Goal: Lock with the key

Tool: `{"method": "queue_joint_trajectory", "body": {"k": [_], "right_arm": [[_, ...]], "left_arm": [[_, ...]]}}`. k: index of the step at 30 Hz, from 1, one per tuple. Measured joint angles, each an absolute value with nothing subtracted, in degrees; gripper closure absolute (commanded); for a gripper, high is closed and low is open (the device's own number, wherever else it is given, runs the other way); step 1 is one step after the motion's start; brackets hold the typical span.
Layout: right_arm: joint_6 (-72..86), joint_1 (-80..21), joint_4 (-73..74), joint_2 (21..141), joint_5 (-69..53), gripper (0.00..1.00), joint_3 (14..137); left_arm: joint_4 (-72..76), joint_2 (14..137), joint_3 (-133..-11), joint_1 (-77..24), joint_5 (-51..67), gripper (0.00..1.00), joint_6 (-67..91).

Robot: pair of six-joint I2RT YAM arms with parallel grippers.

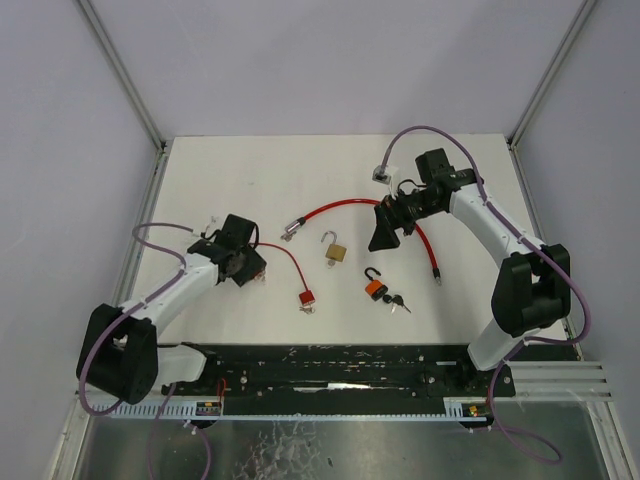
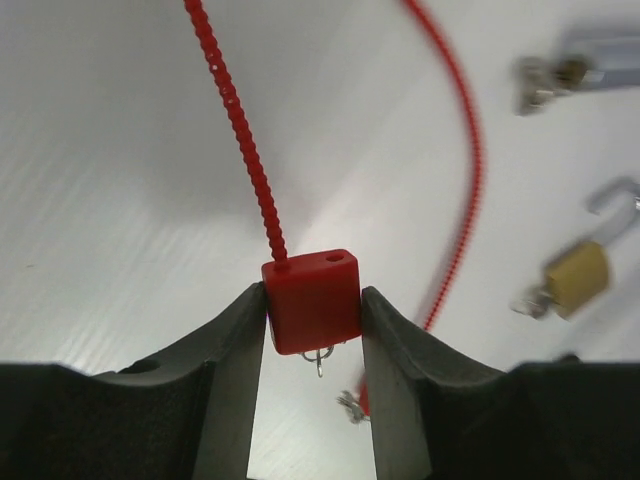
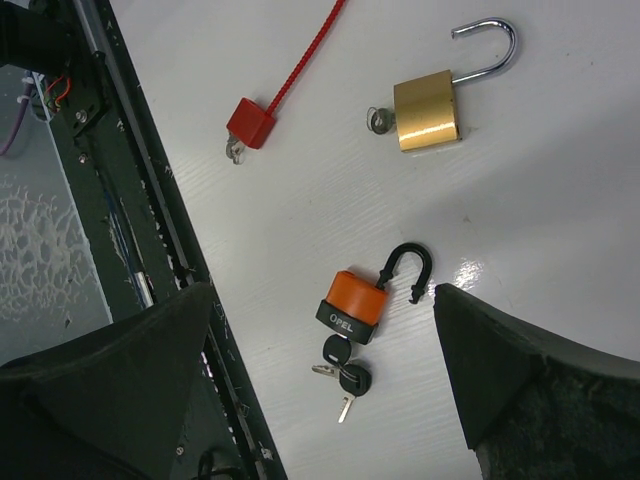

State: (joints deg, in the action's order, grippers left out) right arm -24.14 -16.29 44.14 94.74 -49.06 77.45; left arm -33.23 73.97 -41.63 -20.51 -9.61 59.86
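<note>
The red block (image 2: pixel 311 300), lower centre of the left wrist view, its cable (image 2: pixel 240 130) running toward the frame's top; the left claw (image 2: pixel 313 295) clamps its flanks. The keyed red cube (image 1: pixel 307 298) lies lower right of that claw on the surface (image 1: pixel 230 180). The right claw (image 3: pixel 322 290), farther off, stands wide open.

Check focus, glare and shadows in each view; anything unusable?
Left wrist: the red block between the jaws is sharp; the brass padlock and other things behind are blurred. Right wrist: crisp on the orange padlock, small glare spot on the table beside its shackle, jaws dark. Top external: even light, soft shadows, all usable.
</note>
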Motion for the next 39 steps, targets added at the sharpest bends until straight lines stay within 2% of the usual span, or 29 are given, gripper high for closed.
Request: {"method": "queue_joint_trajectory", "body": {"k": [3, 9, 18, 34, 39], "right_arm": [[-25.2, -16.3, 46.0, 95.0, -50.1, 0.00, 79.5], [-28.1, -16.4, 50.0, 95.0, -52.4, 0.00, 86.5], [-30.1, -16.3, 54.4, 94.9, -57.0, 0.00, 96.6], [-31.7, -13.2, 46.8, 91.8, -63.0, 0.00, 90.7], [-43.9, -12.9, 48.5, 91.9, -64.6, 0.00, 89.2]], "left_arm": [[-32.5, 70.6, -44.1, -21.6, -8.5, 1.00, 56.9], [-27.6, 65.8, -47.4, -22.5, -3.7, 1.00, 50.4], [-16.7, 66.8, -51.7, -23.3, 7.7, 1.00, 46.0], [-2.5, 76.4, -52.8, -24.8, 27.9, 1.00, 51.8], [-0.7, 79.7, -52.9, -25.5, 32.0, 1.00, 53.8]]}}
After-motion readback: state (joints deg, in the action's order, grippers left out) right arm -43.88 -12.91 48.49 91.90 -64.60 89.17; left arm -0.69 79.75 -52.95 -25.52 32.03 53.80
